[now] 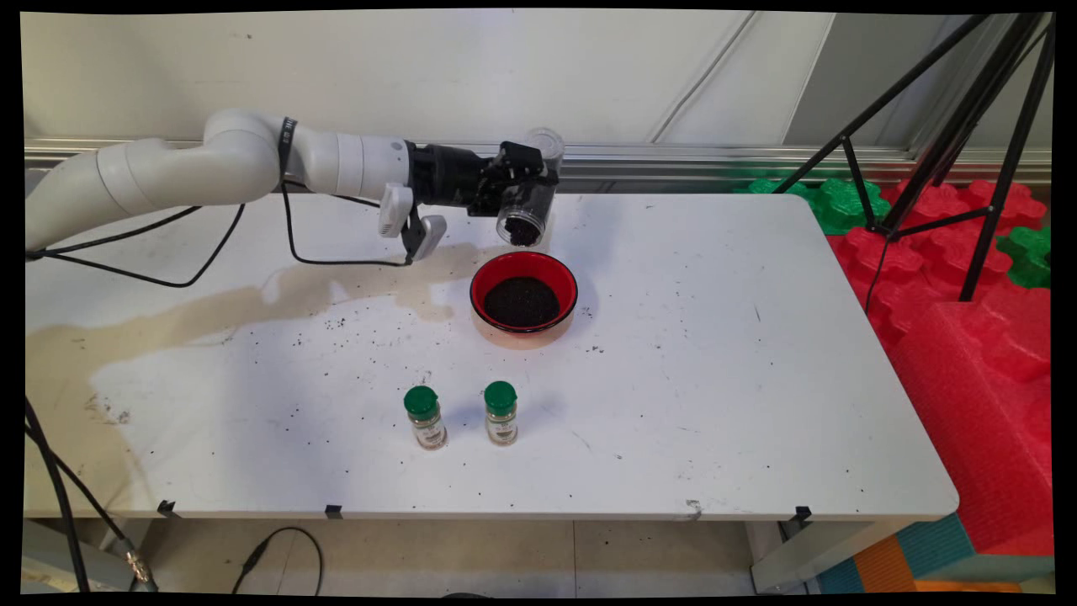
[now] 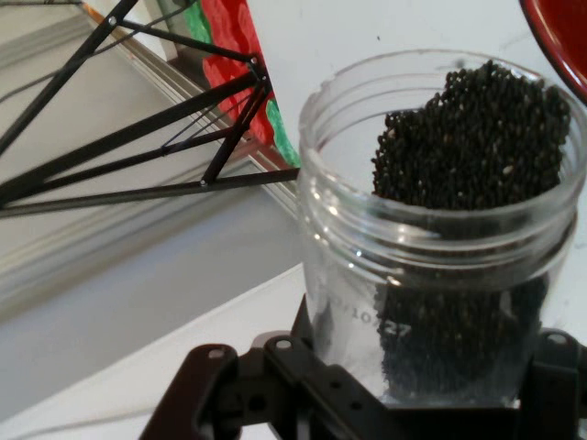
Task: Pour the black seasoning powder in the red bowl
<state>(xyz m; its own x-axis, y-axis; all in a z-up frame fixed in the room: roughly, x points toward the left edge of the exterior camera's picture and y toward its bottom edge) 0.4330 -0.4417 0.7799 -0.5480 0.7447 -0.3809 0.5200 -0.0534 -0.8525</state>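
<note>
The gripper is clasping a clear jar of black seeds, tilting it above a red bowl on the table.

High front view across table, close hand view, both showing jar.

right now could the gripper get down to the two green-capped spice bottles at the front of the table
Probably not as it is: the gripper is shut on a clear jar of dark seeds, tilted over the red bowl. The path to the spice bottles looks open, but the jar fills the jaws.
</note>
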